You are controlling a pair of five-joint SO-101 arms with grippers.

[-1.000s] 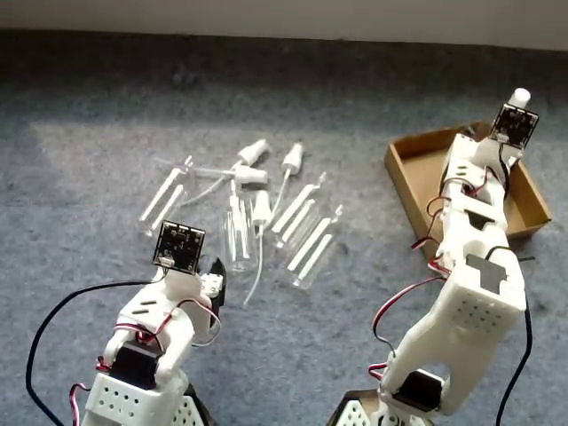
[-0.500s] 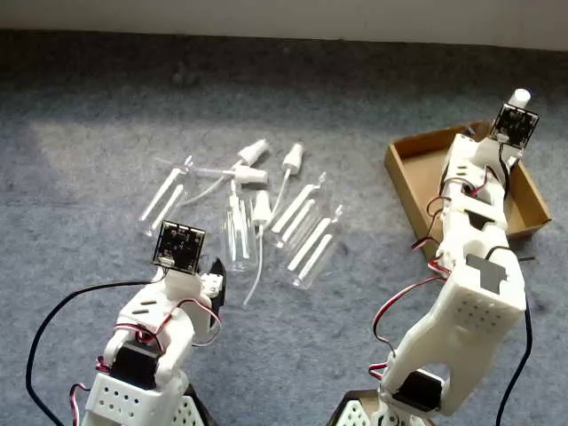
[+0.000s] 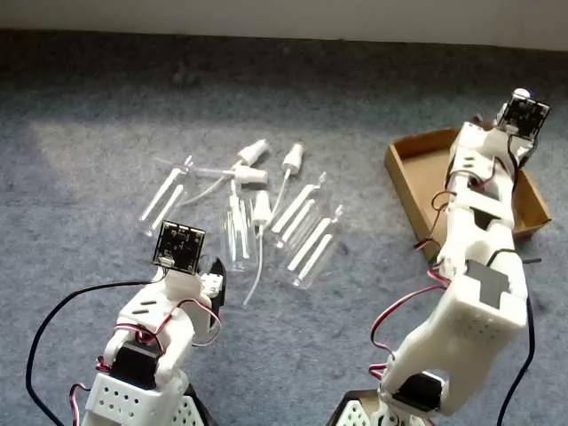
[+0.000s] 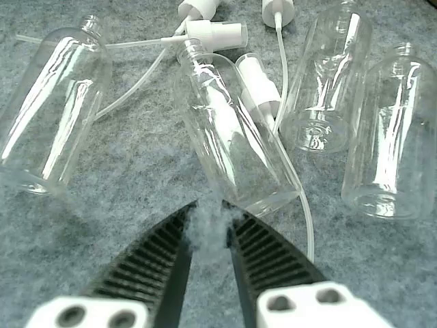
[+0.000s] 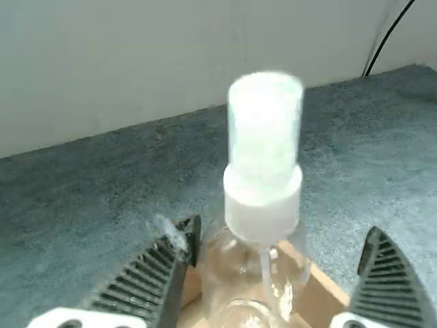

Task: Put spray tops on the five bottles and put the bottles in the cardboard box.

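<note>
1. Grey carpet [image 3: 80, 115] covers the table from edge to edge.
2. The cardboard box [image 3: 410, 173] sits at the far right, with the right arm stretched out over it.
3. A capped bottle [image 5: 254, 277] stands upright at the far end of the box, its white spray top [image 5: 264, 157] pointing up.
4. The right gripper [image 5: 280, 232] straddles this bottle with its fingers spread wide and released. One finger is close to the bottle's shoulder, and whether it touches I cannot tell.
5. Four clear bottles without tops lie on their sides at mid-table: the leftmost bottle [image 3: 164, 200], the middle bottle [image 3: 237, 229], the third bottle [image 3: 297, 209] and the rightmost bottle [image 3: 315, 248].
6. Loose spray tops with thin tubes lie among and just beyond them, one [image 3: 253, 151] at the far side and another [image 3: 262, 209] beside the middle bottle.
7. The left gripper [image 4: 208, 215] sits low over the carpet just short of the middle bottle's near end. Its fingers are drawn almost together and grasp nothing.
</note>
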